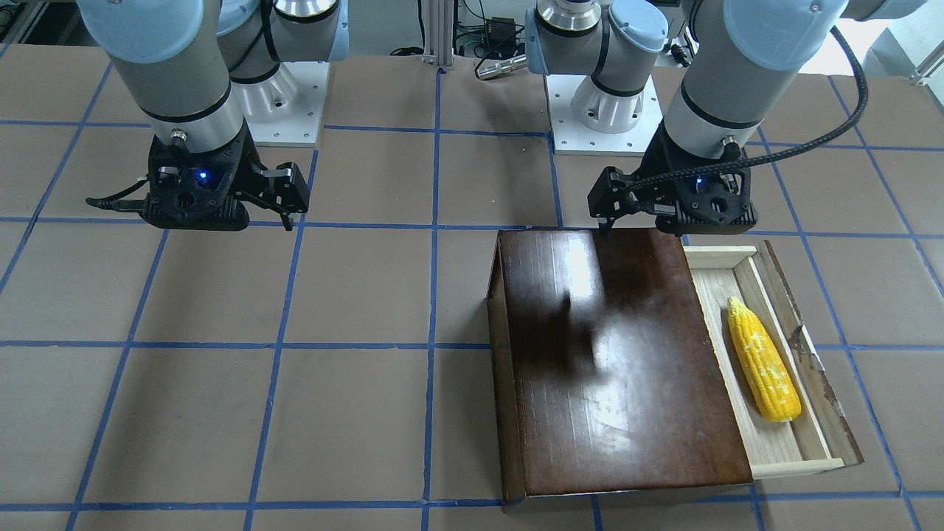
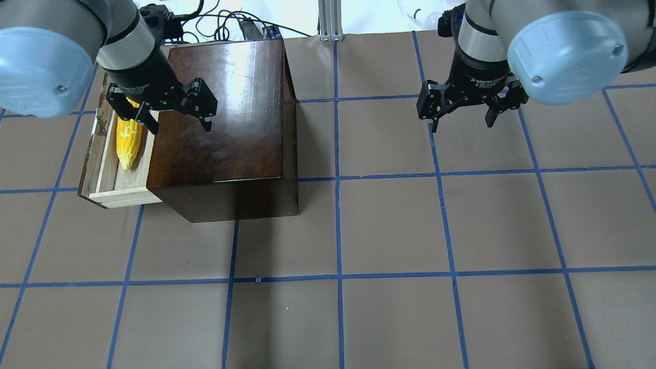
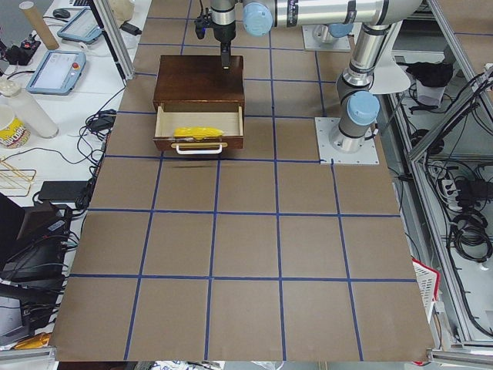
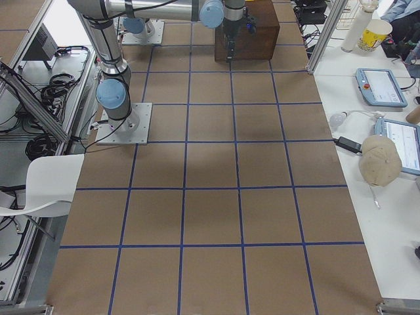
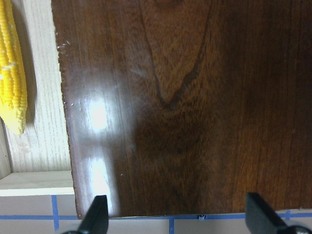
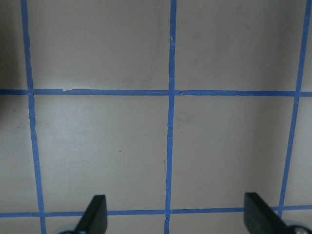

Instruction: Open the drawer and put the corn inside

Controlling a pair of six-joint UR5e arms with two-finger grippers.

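Note:
The drawer [image 1: 719,287] of pale wood stands pulled out from the glossy dark-brown box [image 1: 619,361]. The yellow corn [image 1: 763,361] lies lengthwise inside it. The corn also shows in the overhead view [image 2: 128,141] and in the left wrist view [image 5: 12,73]. My left gripper [image 2: 180,123] is open and empty. It hovers above the box top, near the drawer side and apart from the corn. My right gripper [image 2: 461,120] is open and empty over bare table, far from the box.
The table is brown paper with a blue tape grid [image 2: 338,184]. The box stands toward my left side. The arm bases [image 1: 605,110] are at the table's near edge. Cables [image 2: 230,20] lie beyond the far edge.

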